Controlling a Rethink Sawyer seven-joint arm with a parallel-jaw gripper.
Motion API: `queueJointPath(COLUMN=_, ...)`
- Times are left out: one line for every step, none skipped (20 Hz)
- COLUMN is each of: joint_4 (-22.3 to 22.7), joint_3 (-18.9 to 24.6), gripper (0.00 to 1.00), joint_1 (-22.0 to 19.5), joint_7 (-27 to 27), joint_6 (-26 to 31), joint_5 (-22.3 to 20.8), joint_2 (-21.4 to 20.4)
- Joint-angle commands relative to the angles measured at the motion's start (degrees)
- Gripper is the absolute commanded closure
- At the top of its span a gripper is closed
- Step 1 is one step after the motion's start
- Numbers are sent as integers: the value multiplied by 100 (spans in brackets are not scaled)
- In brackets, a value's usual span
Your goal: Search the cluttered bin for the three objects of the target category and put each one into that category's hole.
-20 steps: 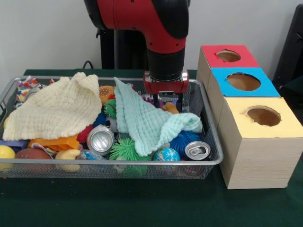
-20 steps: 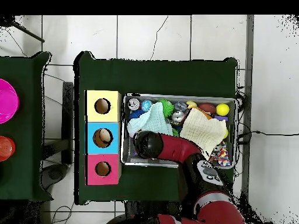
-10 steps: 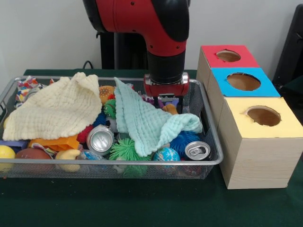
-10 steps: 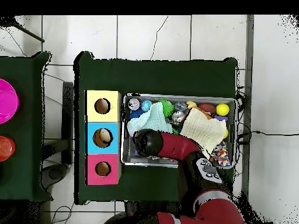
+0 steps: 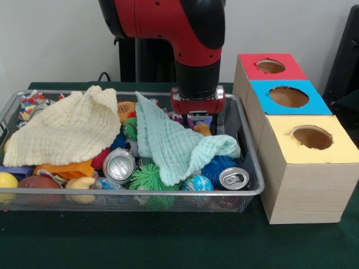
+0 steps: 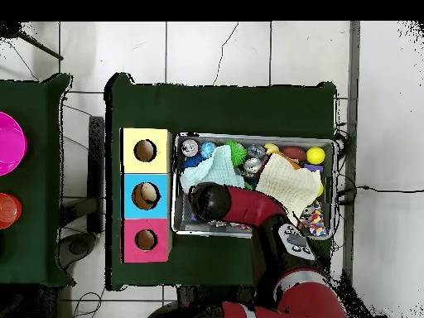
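Green table (image 5: 67, 241), unlabelled cans (image 5: 119, 165) in bin (image 5: 168, 193)

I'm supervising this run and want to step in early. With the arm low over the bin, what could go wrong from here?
The end effector sits at the green cloth's far edge, so it may snag the cloth rather than a toy. Dragging the cloth might shift the soda can lying beside it at the bin's rim. Items under the yellow cloth stay hidden from the search.
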Motion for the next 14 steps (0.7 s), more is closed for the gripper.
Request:
queueJointPath(joint_4=-421, joint_3=351, gripper=0, joint_1=80, joint_7=253, joint_6=303, joint_5=-204, joint_2=-77)
queueJointPath(joint_4=-394, joint_3=350, gripper=0, joint_1=105, joint_7=268, joint_6=326, joint_5=-196, joint_2=-133)
queueJointPath(joint_4=-386, joint_3=361, gripper=0, joint_1=112, joint_7=272, joint_6=347, joint_5=-183, joint_2=-167)
queueJointPath(joint_4=-373, joint_3=353, gripper=0, joint_1=132, joint_7=300, joint_6=348, joint_5=-169, joint_2=-200)
queueJointPath(joint_4=-372, joint_3=351, gripper=0, joint_1=147, joint_7=339, joint_6=333, joint_5=-142, joint_2=-208)
queueJointPath(joint_4=-406, joint_3=298, gripper=0, joint_1=196, joint_7=401, joint_6=374, joint_5=-107, joint_2=-225)
queueJointPath(joint_4=-441, joint_3=339, gripper=0, joint_1=183, joint_7=368, joint_6=363, joint_5=-107, joint_2=-215)
queueJointPath(joint_4=-516, joint_3=338, gripper=0, joint_1=214, joint_7=364, joint_6=432, joint_5=-86, joint_2=-216)
queueJointPath(joint_4=-564, joint_3=330, gripper=0, joint_1=238, joint_7=355, joint_6=486, joint_5=-80, joint_2=-208)
queueJointPath(joint_4=-612, joint_3=321, gripper=0, joint_1=262, joint_7=346, joint_6=540, joint_5=-74, joint_2=-199)
queueJointPath(joint_4=-647, joint_3=307, gripper=0, joint_1=290, joint_7=345, joint_6=591, joint_5=-68, joint_2=-202)
queueJointPath(joint_4=-673, joint_3=301, gripper=0, joint_1=312, joint_7=320, joint_6=673, joint_5=-71, joint_2=-216)
queueJointPath(joint_4=-706, joint_3=286, gripper=0, joint_1=343, joint_7=303, joint_6=778, joint_5=-70, joint_2=-226)
queueJointPath(joint_4=-719, joint_3=278, gripper=0, joint_1=367, joint_7=285, joint_6=839, joint_5=-79, joint_2=-245)
